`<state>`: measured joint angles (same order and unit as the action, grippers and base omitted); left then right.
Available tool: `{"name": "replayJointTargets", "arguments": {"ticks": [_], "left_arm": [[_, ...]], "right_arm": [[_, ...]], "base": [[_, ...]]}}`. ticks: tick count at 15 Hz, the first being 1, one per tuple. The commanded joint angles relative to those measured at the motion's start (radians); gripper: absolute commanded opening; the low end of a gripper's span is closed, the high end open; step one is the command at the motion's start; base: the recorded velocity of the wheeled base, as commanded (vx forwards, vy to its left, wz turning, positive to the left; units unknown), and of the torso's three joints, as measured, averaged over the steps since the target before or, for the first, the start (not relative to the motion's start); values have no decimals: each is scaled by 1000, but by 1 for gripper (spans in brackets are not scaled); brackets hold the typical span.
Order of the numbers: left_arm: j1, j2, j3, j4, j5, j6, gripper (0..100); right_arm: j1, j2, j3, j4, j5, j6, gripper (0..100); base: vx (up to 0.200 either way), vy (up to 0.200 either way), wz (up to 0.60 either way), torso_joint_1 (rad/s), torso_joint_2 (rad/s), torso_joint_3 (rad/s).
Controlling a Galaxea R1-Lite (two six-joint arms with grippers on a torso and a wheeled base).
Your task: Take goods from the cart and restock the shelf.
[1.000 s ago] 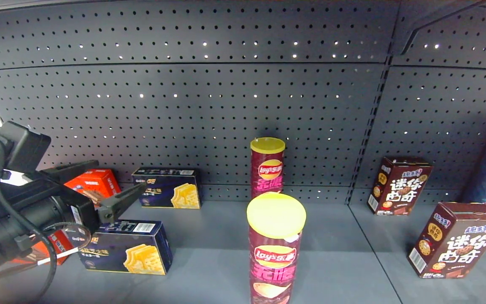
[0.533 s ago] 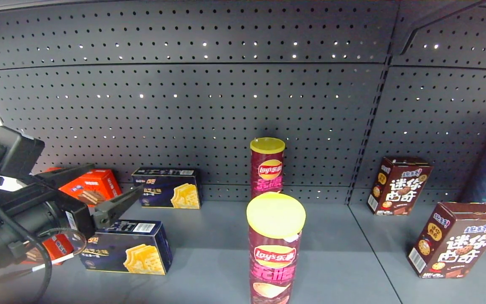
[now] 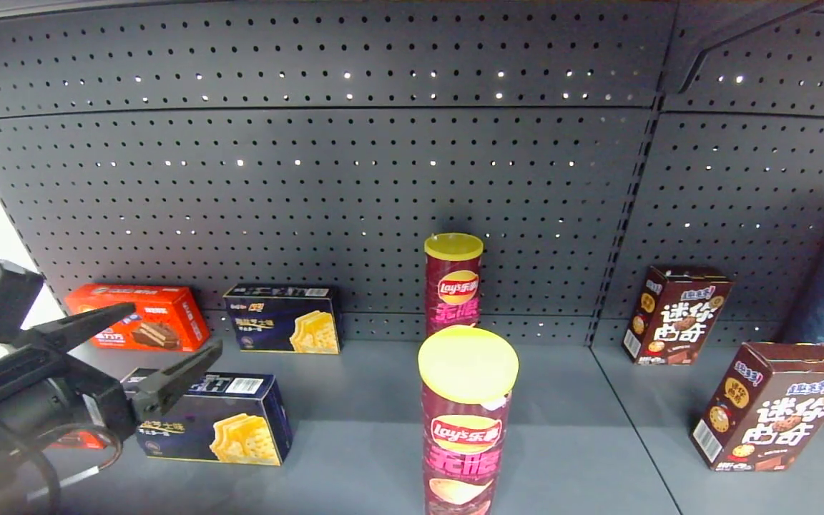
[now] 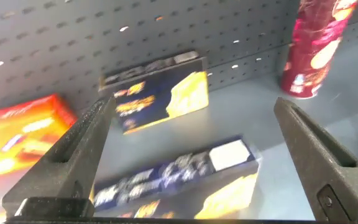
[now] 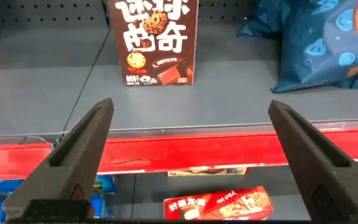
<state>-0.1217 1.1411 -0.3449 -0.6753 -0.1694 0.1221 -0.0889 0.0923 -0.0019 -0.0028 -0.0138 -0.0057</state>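
Left claw [image 3: 174, 327] stands wide open and empty at the near left of the grey metal shelf [image 3: 355, 386]. Over the last second it has backed off toward the near left, clear of the orange rectangular cardboard box [image 3: 136, 325] that sat inside its span 1 second ago. That box now lies on its long side at the far left of the shelf, close to the dark perforated back panel [image 3: 312, 179] and just beside the far dark blue cracker box [image 3: 283, 318]. I judge this item placed and let go, so the arm looks free to fetch another from the cart. Right claw [image 5: 191, 104] is spread open too and carries nothing. It hangs low in front of the red front strip of the shelf [image 5: 185, 152], facing a brown upright cookie box [image 5: 154, 37] and a blue plastic snack bag [image 5: 328, 43]. The shelf deck is flat and smooth, and goods stand in pairs from far to near. A near dark blue cracker box [image 3: 219, 418] sits in front of the far one. 2 maroon chip cans with yellow lids, far [image 3: 453, 282] and near [image 3: 466, 422], stand upright in the middle. 2 brown boxes stand in the right bay. Bare deck remains between the blue boxes and the cans, and between the cans and the brown boxes. A red flat pack [image 5: 216, 202] lies on the level below.
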Motion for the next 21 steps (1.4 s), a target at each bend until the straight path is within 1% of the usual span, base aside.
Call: {"name": "replayJointTargets", "arguments": {"ticks": [1, 2, 3, 4, 5, 6, 7, 8, 10, 11, 13, 14, 15, 16, 17, 19, 20, 21], "left_arm": [[125, -146, 83, 5, 1, -6, 100], [157, -201, 122, 5, 1, -7, 100], [180, -267, 184, 7, 1, -7, 100], [218, -366, 287, 10, 4, -7, 100], [255, -455, 345, 28, 7, -6, 100], [286, -546, 340, 151, 13, -12, 100], [300, -655, 331, 287, 13, -12, 100], [301, -768, 337, 395, 14, -9, 100], [307, -982, 339, 617, 54, 10, 100], [306, -1071, 328, 715, 70, 27, 100], [304, -1051, 340, 671, 56, 28, 100], [303, -1051, 342, 669, 31, 34, 100], [264, -1049, 340, 669, 17, 42, 100], [211, -1049, 340, 671, 21, 40, 100], [70, -1078, 339, 675, 30, 21, 100], [102, -1092, 340, 674, 34, 19, 100], [117, -1141, 340, 675, 44, -10, 100], [119, -1141, 342, 675, 57, -18, 100]], "right_arm": [[0, 0, 2, 1, 0, 0, 100], [0, 0, 2, 0, 0, 0, 100], [-2, 0, 2, 0, 0, 0, 100], [-2, 0, 2, 0, 0, 0, 100], [-2, 0, 2, 0, 0, 0, 100], [-2, 0, 2, -2, 0, 0, 100], [-2, 0, 2, 0, 0, 0, 100], [-2, 0, 2, 0, 0, 0, 100], [-2, 0, 2, -2, 0, 0, 100], [-2, 0, 2, -2, -2, 0, 100], [0, 0, 2, 0, 0, 0, 100], [0, 0, 2, -2, 0, 0, 100], [0, 0, 2, 0, 0, 0, 100], [0, 0, 2, 0, 0, 0, 100], [0, 0, 2, 0, 0, 0, 100], [0, 0, 2, -2, 0, 3, 100], [0, 0, 2, -2, -2, 6, 100], [0, 0, 2, -2, 0, 4, 100]], "base": [[0, 0, 0, 0, 0, 0], [0, 0, 0, 0, 0, 0], [0, 0, 0, 0, 0, 0], [0, 0, 0, 0, 0, 0], [0, 0, 0, 0, 0, 0], [0, 0, 0, 0, 0, 0], [0, 0, 0, 0, 0, 0], [0, 0, 0, 0, 0, 0], [0, 0, 0, 0, 0, 0], [0, 0, 0, 0, 0, 0], [0, 0, 0, 0, 0, 0], [0, 0, 0, 0, 0, 0], [0, 0, 0, 0, 0, 0], [0, 0, 0, 0, 0, 0], [0, 0, 0, 0, 0, 0], [0, 0, 0, 0, 0, 0], [0, 0, 0, 0, 0, 0], [0, 0, 0, 0, 0, 0]]}}
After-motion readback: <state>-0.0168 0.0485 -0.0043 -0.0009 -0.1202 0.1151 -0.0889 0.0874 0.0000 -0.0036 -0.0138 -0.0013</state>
